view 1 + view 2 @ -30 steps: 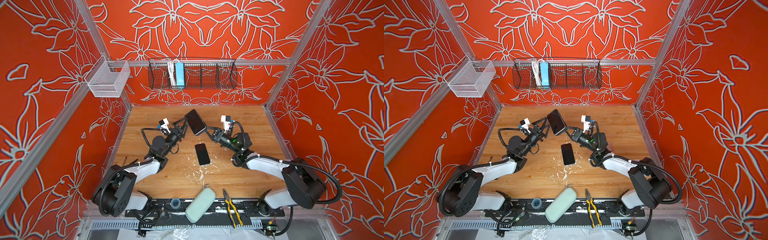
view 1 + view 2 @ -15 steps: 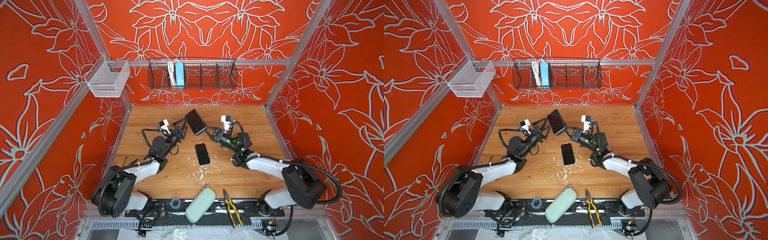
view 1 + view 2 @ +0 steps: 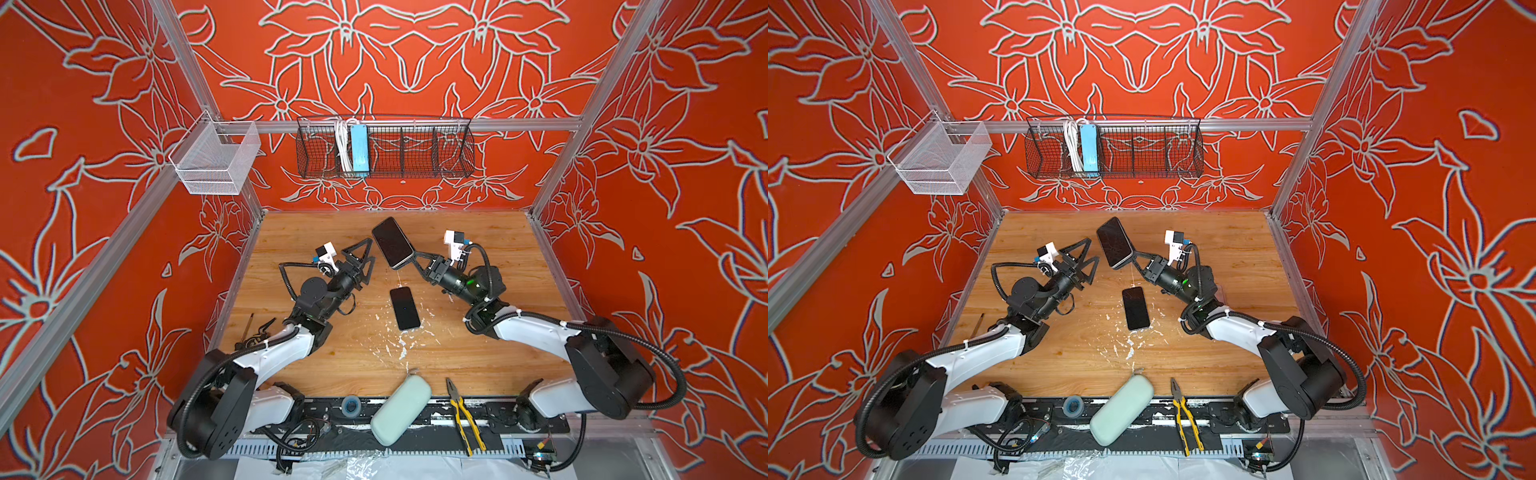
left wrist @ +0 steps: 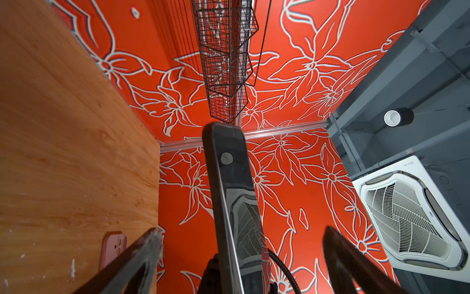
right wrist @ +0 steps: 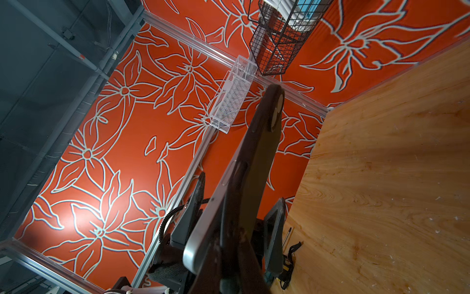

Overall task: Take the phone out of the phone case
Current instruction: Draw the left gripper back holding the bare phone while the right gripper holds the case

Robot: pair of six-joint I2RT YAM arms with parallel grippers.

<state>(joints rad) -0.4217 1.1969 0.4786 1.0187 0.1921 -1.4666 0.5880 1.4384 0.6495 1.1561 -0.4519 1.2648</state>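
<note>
My right gripper (image 3: 415, 256) is shut on the lower end of a black phone (image 3: 392, 242), holding it tilted above the wooden table (image 3: 490, 249). In the right wrist view the phone (image 5: 262, 142) shows a dark back with two round lens holes, and a bare silver frame along its lower edge. My left gripper (image 3: 371, 249) is open just left of the phone and does not touch it. In the left wrist view the phone (image 4: 232, 178) stands ahead of that gripper's spread fingers (image 4: 150, 239). A second black phone (image 3: 405, 308) lies flat mid-table.
A pink case (image 4: 113, 248) with a camera cutout lies on the table. On the back wall hangs a black wire basket (image 3: 415, 149); a white mesh basket (image 3: 216, 162) hangs left. A mint-green pouch (image 3: 401, 409), pliers (image 3: 463, 409) and a tape roll (image 3: 350, 405) line the front edge.
My left gripper's jaws have spread a little wider. The right gripper still holds the phone in the same place.
</note>
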